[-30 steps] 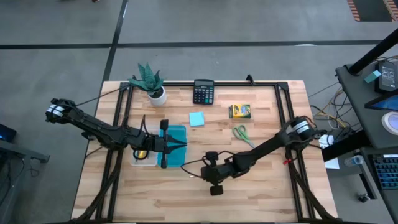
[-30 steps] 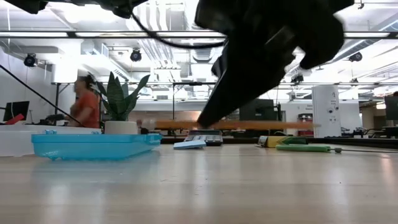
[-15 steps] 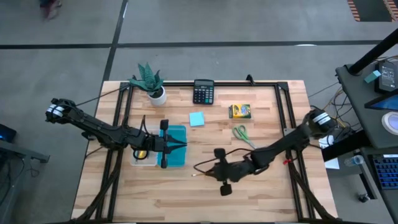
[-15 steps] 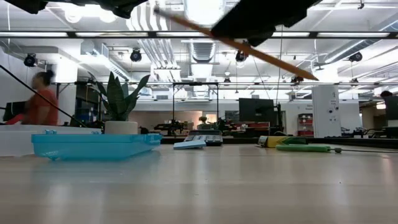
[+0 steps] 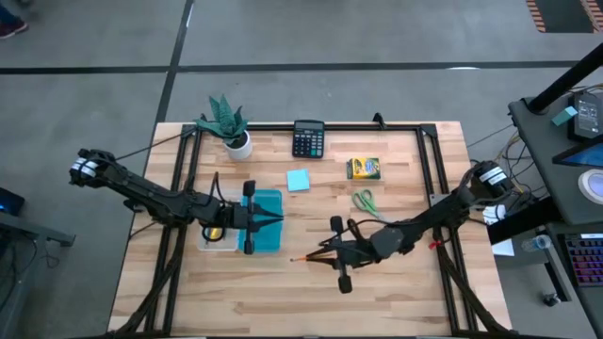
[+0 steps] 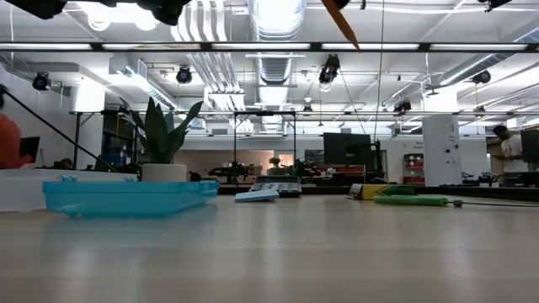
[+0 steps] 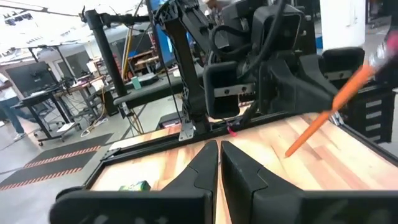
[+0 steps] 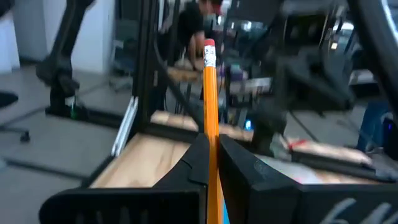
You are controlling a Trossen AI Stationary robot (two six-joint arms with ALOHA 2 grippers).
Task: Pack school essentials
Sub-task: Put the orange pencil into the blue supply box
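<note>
My right gripper (image 5: 332, 252) is shut on an orange pencil (image 5: 303, 255) above the table's middle. The pencil also shows in the right wrist view (image 8: 210, 93), the left wrist view (image 7: 323, 118) and at the top of the low view (image 6: 340, 18). My left gripper (image 5: 279, 219) hovers shut and empty over the teal lid (image 5: 268, 234), which lies flat on the table (image 6: 126, 198). A light-blue sticky pad (image 5: 299, 180), a yellow crayon box (image 5: 363, 169) and green-handled scissors (image 5: 366, 203) lie on the table beyond the right gripper. My right gripper pinches the pencil's shaft (image 8: 211, 134) between its two fingers. The eraser end (image 8: 209, 48) stands out well past the fingers. The pencil is lifted clear of the table and slants, its sharpened tip (image 5: 295, 257) lower and toward the table's right.
A clear box (image 5: 215, 237) with something yellow in it stands left of the lid. A potted plant (image 5: 229, 127) and a calculator (image 5: 308, 139) stand at the far edge. A small red thing (image 5: 433, 245) lies at the right. People move in the room behind.
My right gripper has risen with the pencil. The pencil, level and low a second ago, has tipped to a slant and now shows only its tip at the top of the low view.
</note>
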